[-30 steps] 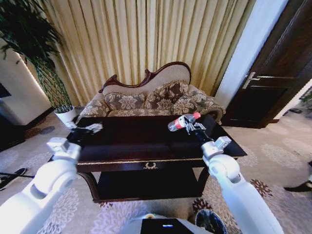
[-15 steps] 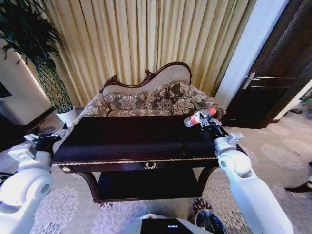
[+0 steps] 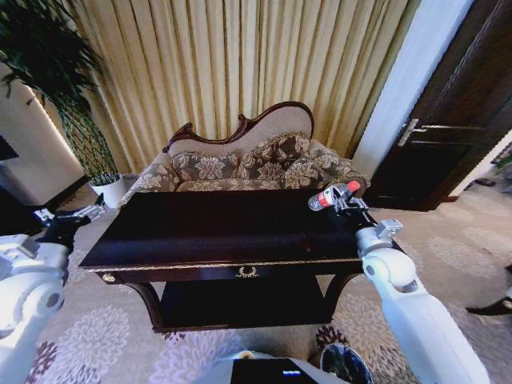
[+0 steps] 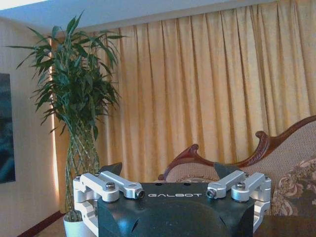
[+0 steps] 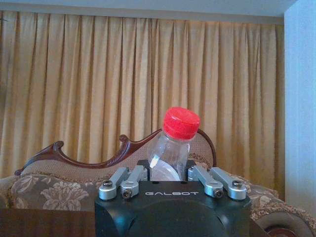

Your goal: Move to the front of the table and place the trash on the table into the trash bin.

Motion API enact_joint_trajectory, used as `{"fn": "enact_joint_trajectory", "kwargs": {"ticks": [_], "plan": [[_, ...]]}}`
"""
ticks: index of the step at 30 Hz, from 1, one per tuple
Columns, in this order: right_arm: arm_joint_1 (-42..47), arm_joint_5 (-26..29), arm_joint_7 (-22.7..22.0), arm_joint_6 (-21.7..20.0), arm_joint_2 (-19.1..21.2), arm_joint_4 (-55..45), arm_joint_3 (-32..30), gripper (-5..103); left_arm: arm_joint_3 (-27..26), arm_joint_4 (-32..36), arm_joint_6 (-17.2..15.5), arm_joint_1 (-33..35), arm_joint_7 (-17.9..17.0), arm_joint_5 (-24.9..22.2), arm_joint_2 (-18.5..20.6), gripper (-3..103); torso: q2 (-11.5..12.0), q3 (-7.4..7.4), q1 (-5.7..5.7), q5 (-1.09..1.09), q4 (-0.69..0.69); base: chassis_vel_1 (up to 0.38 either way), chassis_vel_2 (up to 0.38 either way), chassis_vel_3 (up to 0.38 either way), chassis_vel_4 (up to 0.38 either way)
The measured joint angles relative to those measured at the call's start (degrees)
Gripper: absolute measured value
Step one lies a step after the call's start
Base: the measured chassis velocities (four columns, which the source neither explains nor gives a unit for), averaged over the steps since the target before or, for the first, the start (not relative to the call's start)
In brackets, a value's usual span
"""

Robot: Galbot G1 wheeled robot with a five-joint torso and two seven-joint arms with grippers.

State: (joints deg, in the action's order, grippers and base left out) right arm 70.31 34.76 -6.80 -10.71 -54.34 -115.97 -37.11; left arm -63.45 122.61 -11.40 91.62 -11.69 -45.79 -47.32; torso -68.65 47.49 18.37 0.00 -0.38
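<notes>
The dark glossy table (image 3: 216, 236) stands in front of me, its top bare. My right gripper (image 3: 342, 203) hangs above the table's right end, shut on the trash, a clear plastic bottle (image 3: 329, 195) with a red cap. In the right wrist view the bottle (image 5: 170, 150) sticks up between the fingers of that gripper (image 5: 168, 173), cap outward. My left gripper (image 3: 74, 216) is out past the table's left end, open and holding nothing, and the left wrist view shows its fingers (image 4: 112, 169) spread wide. The dark round trash bin (image 3: 346, 365) sits on the floor near my base, lower right.
A carved sofa (image 3: 240, 164) stands right behind the table, in front of gold curtains. A tall plant in a white pot (image 3: 108, 188) is at the back left. A dark door (image 3: 448, 120) is at the right. Patterned carpet lies around the table.
The right gripper has carried the bottle to the right, from over the tabletop to above its right end. The left arm has swung leftward off the table.
</notes>
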Motion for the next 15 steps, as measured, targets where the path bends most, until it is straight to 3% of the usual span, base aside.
{"fn": "enact_joint_trajectory", "kwargs": {"ticks": [15], "plan": [[1.1,0.8,0.0,0.0,0.7,-1.7,-1.2,31,0.3,-0.9,0.5,0.7,0.3,1.0,1.1,100,0.0,0.0,0.01,0.0,0.01,0.014,-0.019,-0.015,0.022]]}}
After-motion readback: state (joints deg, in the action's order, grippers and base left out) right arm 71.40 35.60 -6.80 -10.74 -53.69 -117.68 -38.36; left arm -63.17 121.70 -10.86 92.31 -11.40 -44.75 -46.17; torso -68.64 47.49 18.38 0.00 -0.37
